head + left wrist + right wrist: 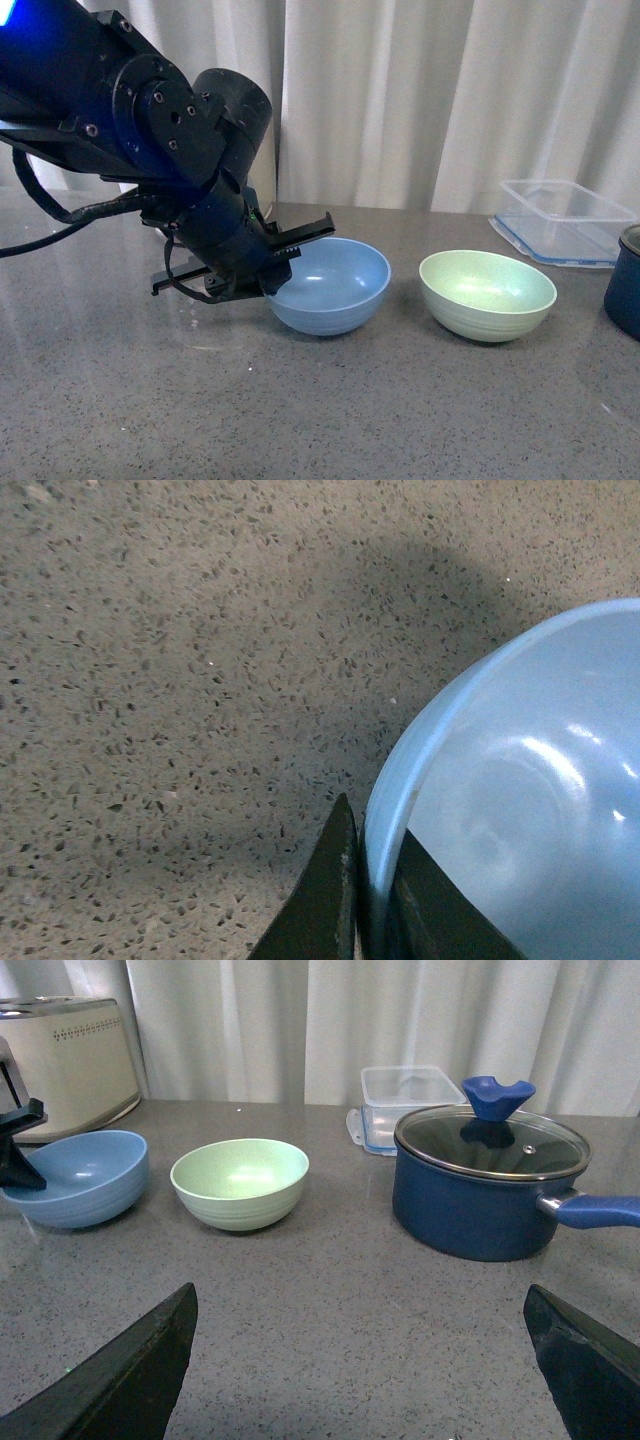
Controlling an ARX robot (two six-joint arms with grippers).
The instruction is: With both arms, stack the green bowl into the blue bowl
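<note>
While the left tool pinches the rim of the blue bowl (green bowl beside it), the right tool gapes, released.

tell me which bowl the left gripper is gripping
The blue bowl: the left gripper pinches its rim, one finger inside, one outside. The green bowl sits apart, untouched.

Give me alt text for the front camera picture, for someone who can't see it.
The left arm's tool grips the left rim of the blue bowl on a grey table. The green bowl sits empty to its right, apart from it, with a clear container behind.
</note>
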